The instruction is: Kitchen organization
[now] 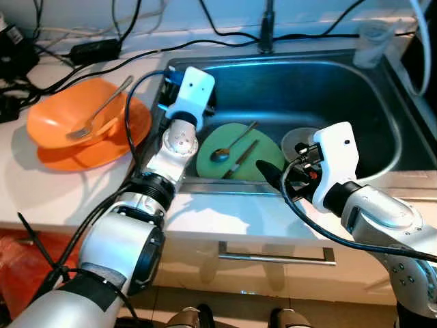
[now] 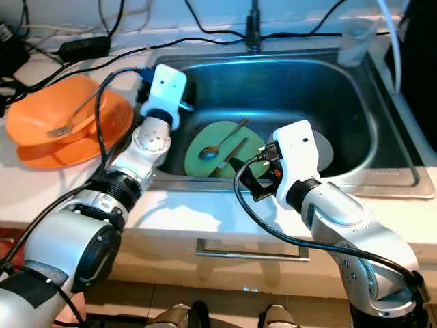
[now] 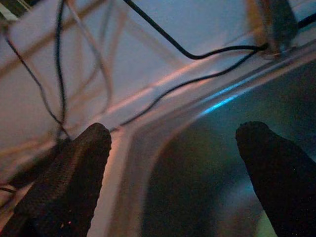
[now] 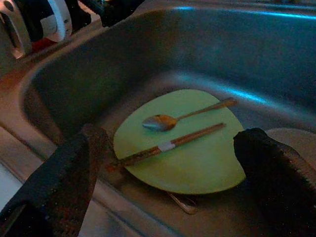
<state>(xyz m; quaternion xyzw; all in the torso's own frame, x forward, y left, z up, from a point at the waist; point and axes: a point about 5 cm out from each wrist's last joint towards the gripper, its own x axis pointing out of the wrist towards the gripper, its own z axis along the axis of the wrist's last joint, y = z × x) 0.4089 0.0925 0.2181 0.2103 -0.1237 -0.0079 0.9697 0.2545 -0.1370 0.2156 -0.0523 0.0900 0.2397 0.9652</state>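
A steel sink [image 1: 382,116] holds a round green plate [image 1: 270,154] with a metal spoon [image 1: 229,147] and a pair of brown chopsticks [image 1: 240,158] lying on it. The plate [image 4: 197,168], spoon [image 4: 168,121] and chopsticks [image 4: 173,143] lie just ahead of my right gripper [image 4: 172,136]. That gripper [image 1: 273,176] hovers open over the sink's front rim, holding nothing. My left gripper [image 3: 175,133] is open and empty at the sink's rear left corner, over the rim. A pale grey plate [image 1: 300,140] lies to the right of the green one.
On the counter to the left, an orange bowl on an orange plate holds a fork [image 1: 99,113]. Black cables [image 1: 95,48] run along the back wall. The faucet [image 1: 266,31] stands behind the sink, with a clear plastic cup [image 1: 372,41] at the back right. A drawer handle [image 1: 273,256] sits below.
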